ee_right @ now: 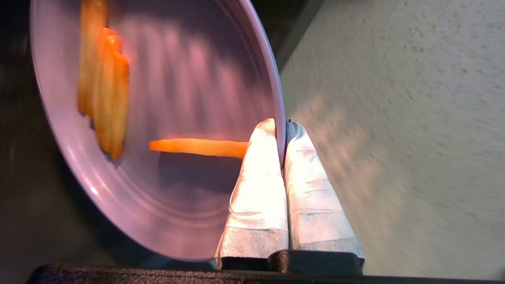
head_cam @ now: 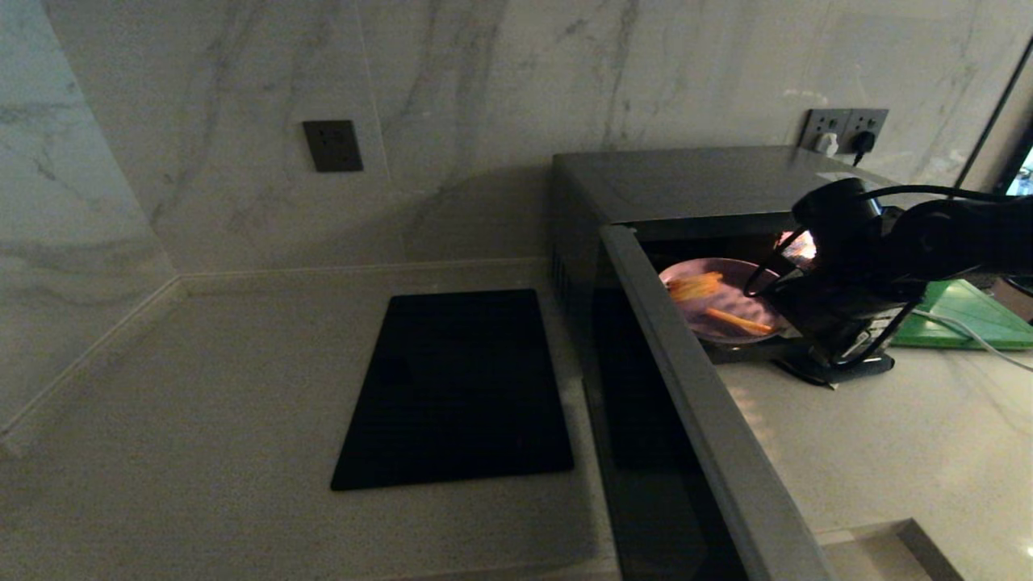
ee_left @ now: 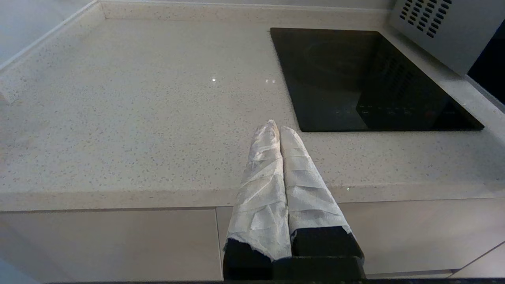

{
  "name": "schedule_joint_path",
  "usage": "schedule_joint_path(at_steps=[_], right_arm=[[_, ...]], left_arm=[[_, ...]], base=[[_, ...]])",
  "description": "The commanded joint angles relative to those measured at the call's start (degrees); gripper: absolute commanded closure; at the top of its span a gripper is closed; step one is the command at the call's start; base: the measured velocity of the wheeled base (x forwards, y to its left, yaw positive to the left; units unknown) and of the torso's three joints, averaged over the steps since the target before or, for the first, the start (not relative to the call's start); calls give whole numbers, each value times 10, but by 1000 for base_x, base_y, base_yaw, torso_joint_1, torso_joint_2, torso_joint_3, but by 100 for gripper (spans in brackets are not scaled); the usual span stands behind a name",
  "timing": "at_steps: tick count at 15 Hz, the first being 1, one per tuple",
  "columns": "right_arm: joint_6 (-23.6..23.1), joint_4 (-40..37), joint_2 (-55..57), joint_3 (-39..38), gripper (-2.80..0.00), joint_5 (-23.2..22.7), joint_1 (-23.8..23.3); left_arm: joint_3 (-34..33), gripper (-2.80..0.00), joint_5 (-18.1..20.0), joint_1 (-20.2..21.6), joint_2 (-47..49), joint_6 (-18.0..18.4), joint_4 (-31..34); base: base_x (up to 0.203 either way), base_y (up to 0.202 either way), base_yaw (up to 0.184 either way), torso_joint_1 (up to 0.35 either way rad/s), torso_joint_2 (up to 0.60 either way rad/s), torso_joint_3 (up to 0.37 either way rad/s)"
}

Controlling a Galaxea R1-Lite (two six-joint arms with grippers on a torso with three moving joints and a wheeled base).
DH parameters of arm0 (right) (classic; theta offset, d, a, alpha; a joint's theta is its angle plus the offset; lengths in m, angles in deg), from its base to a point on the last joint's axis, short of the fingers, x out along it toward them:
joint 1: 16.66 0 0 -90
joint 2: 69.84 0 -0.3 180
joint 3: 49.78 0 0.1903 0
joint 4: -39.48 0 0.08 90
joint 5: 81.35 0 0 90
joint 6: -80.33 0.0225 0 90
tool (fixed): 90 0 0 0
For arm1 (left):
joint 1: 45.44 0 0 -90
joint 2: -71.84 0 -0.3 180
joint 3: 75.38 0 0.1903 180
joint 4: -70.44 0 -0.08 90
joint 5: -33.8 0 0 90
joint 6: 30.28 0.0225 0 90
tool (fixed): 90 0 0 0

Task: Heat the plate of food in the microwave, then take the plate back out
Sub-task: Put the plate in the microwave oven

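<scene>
1. My right gripper (ee_right: 282, 130) was clamped on the plate (ee_right: 165, 98) rim, plate at the microwave (head_cam: 686, 181) mouth, door open.
2. Plate lay to the left of the fingers in the right wrist view, toward the cavity.
3. Left gripper (ee_left: 278, 130) parked over the counter, clenched empty, farther off.

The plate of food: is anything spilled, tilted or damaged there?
Nothing stands out. The right hand pinches the rim of the plate of food at the open microwave; the sticks lie on the plate, none spilled.
</scene>
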Motion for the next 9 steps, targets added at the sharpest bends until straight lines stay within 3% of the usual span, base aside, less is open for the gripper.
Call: schedule_joint_path(at_steps=[1, 9], right_arm=[[22, -3, 48, 33, 0, 15, 8], [43, -2, 85, 82, 0, 8, 15]], left_arm=[[0, 0, 0, 0, 0, 0, 0], [0, 0, 0, 0, 0, 0, -2]], base=[[0, 0, 0, 0, 0, 0], [0, 0, 0, 0, 0, 0]])
